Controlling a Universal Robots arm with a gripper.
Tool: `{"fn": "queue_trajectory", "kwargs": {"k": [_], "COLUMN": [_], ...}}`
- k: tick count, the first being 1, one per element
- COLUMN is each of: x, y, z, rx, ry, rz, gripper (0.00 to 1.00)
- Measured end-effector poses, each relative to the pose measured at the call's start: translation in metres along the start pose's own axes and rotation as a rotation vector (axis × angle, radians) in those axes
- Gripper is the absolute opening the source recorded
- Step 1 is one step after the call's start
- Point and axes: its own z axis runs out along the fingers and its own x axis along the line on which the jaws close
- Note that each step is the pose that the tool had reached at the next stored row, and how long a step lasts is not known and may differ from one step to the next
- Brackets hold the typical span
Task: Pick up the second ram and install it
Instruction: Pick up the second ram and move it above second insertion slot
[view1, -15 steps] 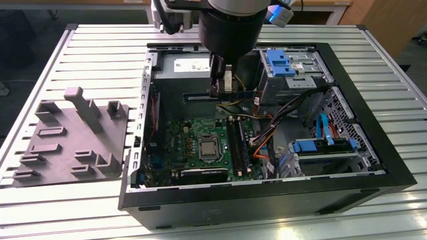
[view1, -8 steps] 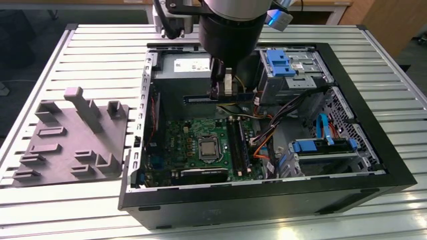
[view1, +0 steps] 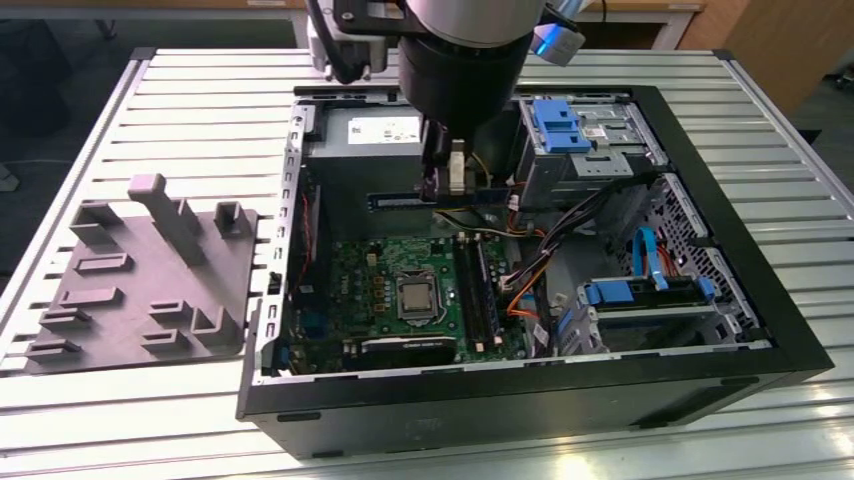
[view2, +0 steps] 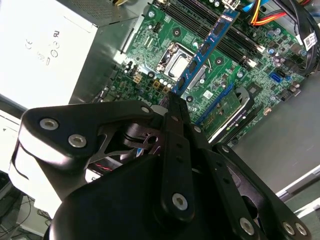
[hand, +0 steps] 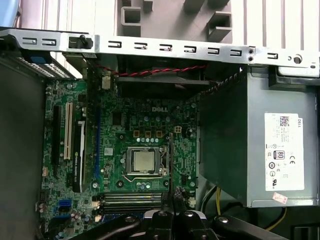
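The ram (view2: 206, 48) hangs pinched in our hand (view2: 172, 102), above the motherboard (hand: 125, 125) inside the case (view1: 534, 390). We judge it light, stiff and fragile, best held by its flat faces, clear of the contacts. The power supply (hand: 225, 150) bears a white printed label (hand: 283, 150).

The open case (view1: 534, 395) lies on the table (view1: 187, 80) toward its edge at the exterior view's right, and the moulded tray (view1: 134, 290) sits beside it at the left. Inside the case, the motherboard (view1: 387, 280) occupies the near-left corner, with the power supply (view1: 360, 150) behind it in the far-left corner. The second ram (view1: 398, 201) hangs in the gripper (view1: 447, 190) above where they meet.
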Motion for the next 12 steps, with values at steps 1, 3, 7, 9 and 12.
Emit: {"fn": "queue_trajectory", "kwargs": {"k": [1,3,7,9,12], "x": [0.0,0.0001,0.0004,0.0005,0.0007], "y": [-0.0001,-0.0002,-0.0005,-0.0006,-0.0008], "z": [0.0003,0.001,0.0031,0.0044,0.0061], "rx": [0.0,0.0001,0.0001,0.0,0.0001], "ry": [0.0001,0.0001,0.0005,0.0009,0.0017], "rz": [0.0,0.0,0.0,0.0,0.0], "gripper": [0.12,0.12,0.12,0.12,0.12]}}
